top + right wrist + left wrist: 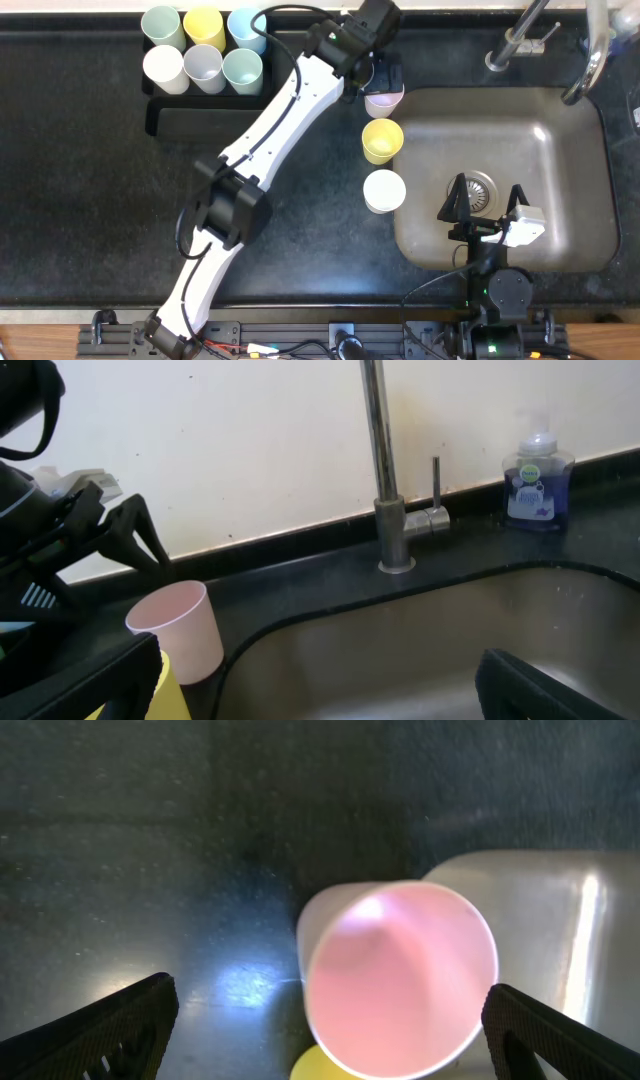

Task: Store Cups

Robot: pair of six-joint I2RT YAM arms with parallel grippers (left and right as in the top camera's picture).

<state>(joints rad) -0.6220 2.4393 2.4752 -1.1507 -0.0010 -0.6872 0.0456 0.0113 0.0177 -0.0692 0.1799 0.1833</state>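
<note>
Counter [80,200] is dark speckled stone-looking stuff. The sink [560,110] is brushed metal with rounded corners, with a shiny metal tap [385,460] behind it. The cups are all smooth, round and tapered, nine total. Six cups [205,66] stand in two rows of three in the black tray [200,118] at the back left. The other three line up along the sink's left rim: pink cup [400,980] at the back, yellow cup [382,140], then white cup [384,190]. Left gripper [384,76] is at the pink one, jaws spread wide either side, not touching it. Right gripper [487,200] hangs over the sink basin, jaws apart too, holding nothing
</note>
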